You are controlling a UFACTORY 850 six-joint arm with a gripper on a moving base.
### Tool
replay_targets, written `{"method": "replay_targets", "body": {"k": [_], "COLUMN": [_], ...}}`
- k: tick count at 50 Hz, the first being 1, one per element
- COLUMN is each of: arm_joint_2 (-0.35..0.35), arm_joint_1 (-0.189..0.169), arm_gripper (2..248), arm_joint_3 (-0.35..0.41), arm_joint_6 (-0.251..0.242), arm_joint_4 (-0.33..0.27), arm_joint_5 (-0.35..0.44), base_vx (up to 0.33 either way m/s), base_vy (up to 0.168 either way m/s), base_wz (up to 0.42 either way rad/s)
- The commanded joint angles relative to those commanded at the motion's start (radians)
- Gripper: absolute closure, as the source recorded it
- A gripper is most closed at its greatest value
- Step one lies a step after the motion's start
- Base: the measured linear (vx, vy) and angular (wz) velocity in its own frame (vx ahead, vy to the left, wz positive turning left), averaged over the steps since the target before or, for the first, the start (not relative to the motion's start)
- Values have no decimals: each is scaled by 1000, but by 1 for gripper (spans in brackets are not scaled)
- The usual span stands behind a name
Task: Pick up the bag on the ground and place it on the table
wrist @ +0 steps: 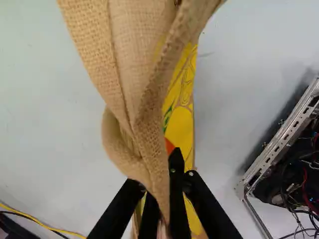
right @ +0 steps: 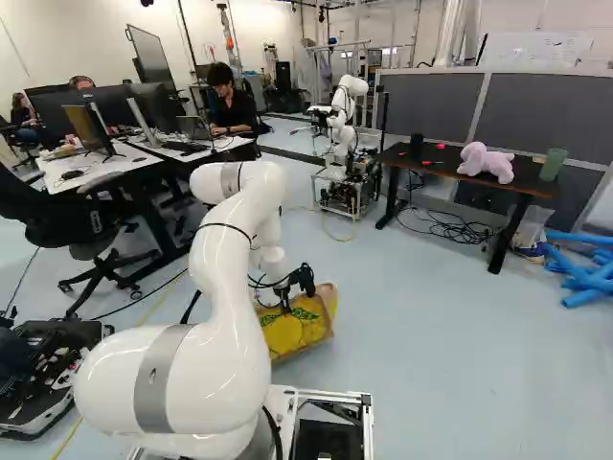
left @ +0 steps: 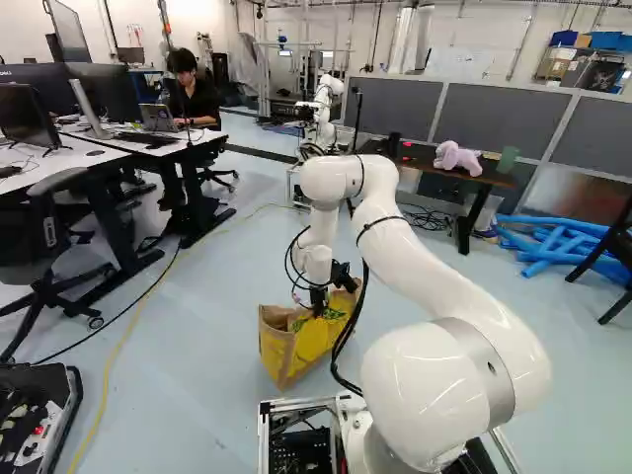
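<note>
In the left base view my gripper [left: 318, 300] points down at the top of the tan and yellow bag [left: 308, 342]. The right base view shows the bag [right: 295, 332] low over the floor, just ahead of my base; whether its bottom touches the floor I cannot tell. Folded burlap of the bag [wrist: 132, 74] runs between both fingers of my gripper [wrist: 160, 201] in the wrist view, and they are shut on it. The orange pads are mostly hidden. Farther ahead, at the right, stands a dark table [right: 436, 169].
On that table are a pink plush toy [right: 487, 163] and a green cup [right: 553, 164]. Another robot [right: 345, 144] stands left of it. Blue tubes [left: 558, 242] lie at the right, desks [left: 148, 143] and a chair [left: 44, 237] at the left. A yellow cable [left: 123, 341] crosses the floor.
</note>
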Motion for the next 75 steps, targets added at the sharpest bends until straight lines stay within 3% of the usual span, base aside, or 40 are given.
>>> {"method": "replay_targets", "body": {"k": [37,75], "arm_joint_2": [152,329], "arm_joint_1": [5,-2], "arm_gripper": [228,228], "arm_joint_3": [149,346], "arm_joint_6": [0,0], "arm_joint_4": [-132,-179], "arm_joint_5": [0,0], "base_vx": [0,0], "base_vy": [0,0], "base_wz": [0,0]}}
